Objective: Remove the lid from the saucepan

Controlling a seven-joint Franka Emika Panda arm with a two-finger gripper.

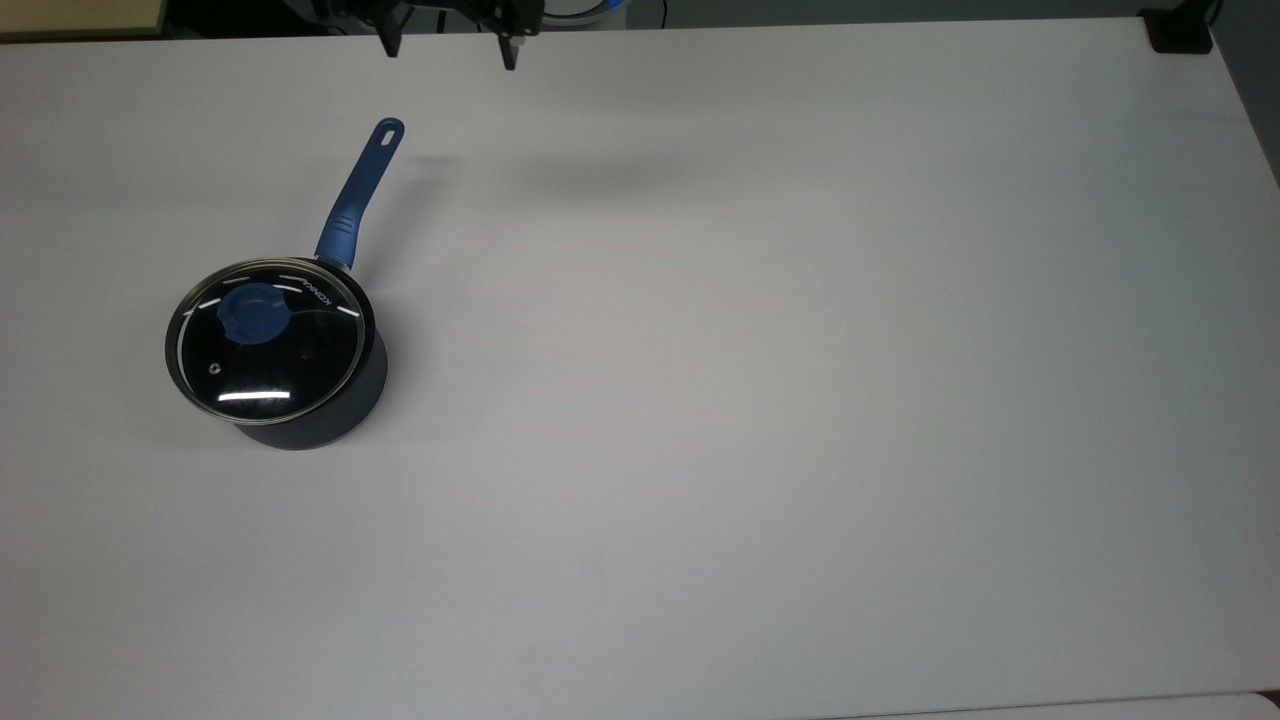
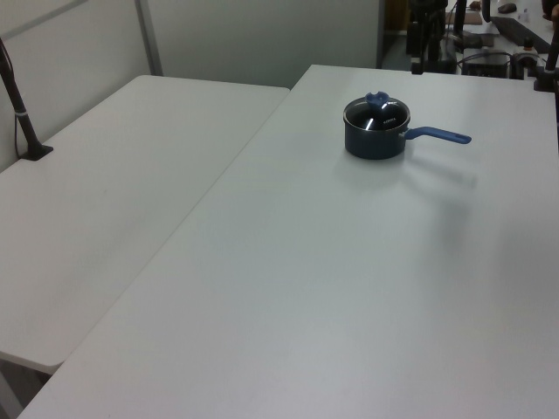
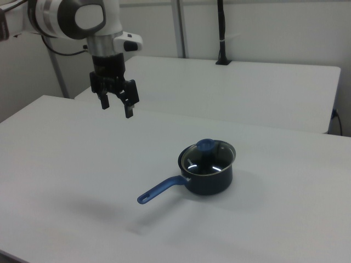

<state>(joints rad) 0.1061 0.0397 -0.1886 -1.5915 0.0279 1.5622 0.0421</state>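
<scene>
Top view: the lid (image 1: 268,340) sits closed on the saucepan (image 1: 330,410), well apart at 7 o'clock from the gripper (image 1: 446,50), which hangs spread and empty above the table (image 1: 800,400).

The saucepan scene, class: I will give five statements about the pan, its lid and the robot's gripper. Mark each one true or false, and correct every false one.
1. The lid sits on the saucepan. True.
2. The gripper is clamped on the lid's blue knob. False: it hangs open in the air, well away from the pan, holding nothing.
3. In the top view, the saucepan's handle points toward the top edge of the picture. True.
4. The lid lies flat on the table beside the pan. False: it covers the pan's mouth.
5. In the right view, the handle points to the right view's right. False: it points to the right view's lower left.
</scene>
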